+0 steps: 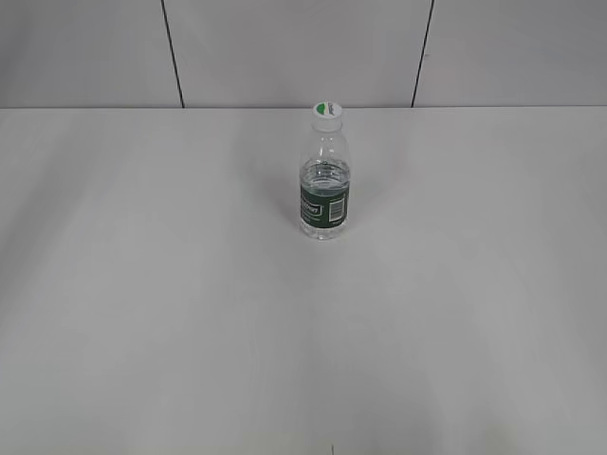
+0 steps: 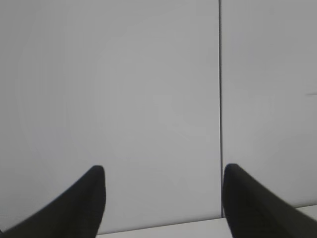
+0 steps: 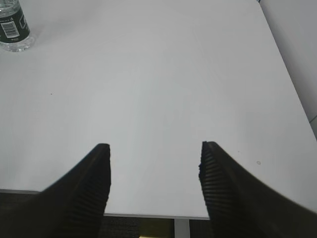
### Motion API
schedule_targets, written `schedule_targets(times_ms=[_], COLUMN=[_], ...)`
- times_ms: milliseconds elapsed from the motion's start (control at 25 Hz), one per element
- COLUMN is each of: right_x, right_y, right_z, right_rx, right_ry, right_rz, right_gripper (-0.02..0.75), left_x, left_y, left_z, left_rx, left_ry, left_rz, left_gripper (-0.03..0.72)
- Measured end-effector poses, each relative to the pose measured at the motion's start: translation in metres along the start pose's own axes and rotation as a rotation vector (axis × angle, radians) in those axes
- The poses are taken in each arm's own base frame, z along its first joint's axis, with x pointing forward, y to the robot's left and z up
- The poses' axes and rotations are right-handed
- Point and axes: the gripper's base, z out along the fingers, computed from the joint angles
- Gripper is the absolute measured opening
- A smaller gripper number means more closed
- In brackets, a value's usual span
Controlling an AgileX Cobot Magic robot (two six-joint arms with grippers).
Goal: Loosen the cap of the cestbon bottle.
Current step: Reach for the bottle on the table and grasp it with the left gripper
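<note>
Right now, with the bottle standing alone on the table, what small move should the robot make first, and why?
Probably bring the left gripper toward the cestbon bottle to steady its body. The bottle stands upright with the cap on, both grippers are open and empty, and the right gripper sees it only far off.

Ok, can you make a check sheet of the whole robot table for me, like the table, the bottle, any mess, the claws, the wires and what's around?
Surface: white table, bare apart from the bottle; front edge shows in the right wrist view.
Job's things: cestbon bottle upright toward the far middle, partly filled with water, dark green label; white cap with green patch on its neck.
Clutter: nothing seen.
Grippers: left gripper open, empty, facing the wall; right gripper open, empty, above the table's near edge, far from the bottle.
Cables: nothing seen.
Surroundings: grey wall panels with dark vertical seams behind the table.
</note>
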Motion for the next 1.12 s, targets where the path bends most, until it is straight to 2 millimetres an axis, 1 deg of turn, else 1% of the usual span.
schedule_targets(times_ms=[120,280,520,720,880,1000,1120], right_x=[0.0,0.0,0.0,0.0,0.0,0.0,0.0], right_y=[0.0,0.0,0.0,0.0,0.0,0.0,0.0], right_z=[0.0,0.0,0.0,0.0,0.0,0.0,0.0], right_rx=[0.0,0.0,0.0,0.0,0.0,0.0,0.0], right_ry=[0.0,0.0,0.0,0.0,0.0,0.0,0.0], right_rz=[0.0,0.0,0.0,0.0,0.0,0.0,0.0], right_gripper=[0.443,0.443,0.442,0.442,0.442,0.442,0.442], left_x=[0.013,0.038,0.079,0.114,0.14,0.156,0.165], left_y=[-0.004,-0.012,-0.034,-0.05,-0.065,-0.075,-0.082], left_z=[0.012,0.018,0.013,0.009,0.002,-0.006,-0.011], left_rx=[-0.004,0.028,0.195,0.314,0.454,0.56,0.643], left_ry=[-0.011,-0.068,-0.184,-0.212,-0.218,-0.217,-0.197], left_rz=[-0.007,-0.035,-0.043,-0.017,-0.002,0.01,0.022], left_gripper=[0.454,0.454,0.453,0.452,0.452,0.447,0.447])
